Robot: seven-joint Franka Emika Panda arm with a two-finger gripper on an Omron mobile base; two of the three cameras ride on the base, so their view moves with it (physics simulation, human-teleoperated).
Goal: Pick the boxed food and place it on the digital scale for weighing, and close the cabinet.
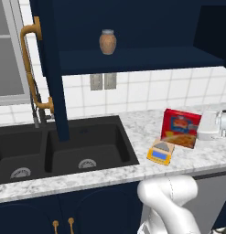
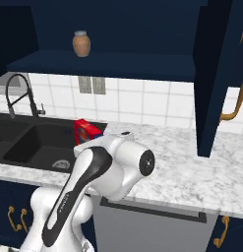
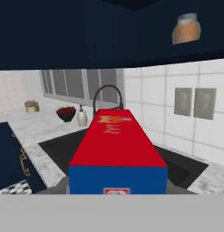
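Boxed food [image 1: 180, 128] — clenched in hand [image 1: 202, 127] — just above digital scale [image 1: 160, 152].

The white arm [image 2: 108, 172] hid most of the red cardboard food box [image 2: 86, 131] in the right base view. In the hand view the box's lower end was cut off.

From the left base view I see the boxed food [image 1: 180, 128] held by my gripper [image 1: 202, 126] at its right side, tilted, just above the bench [image 1: 146, 128]. The digital scale [image 1: 160, 152] lies on the bench just below and left of the box. The cabinet [image 1: 132, 32] is open, with a brown jar [image 1: 107, 41] on its shelf. The dark sink [image 1: 64, 148] is at the left.
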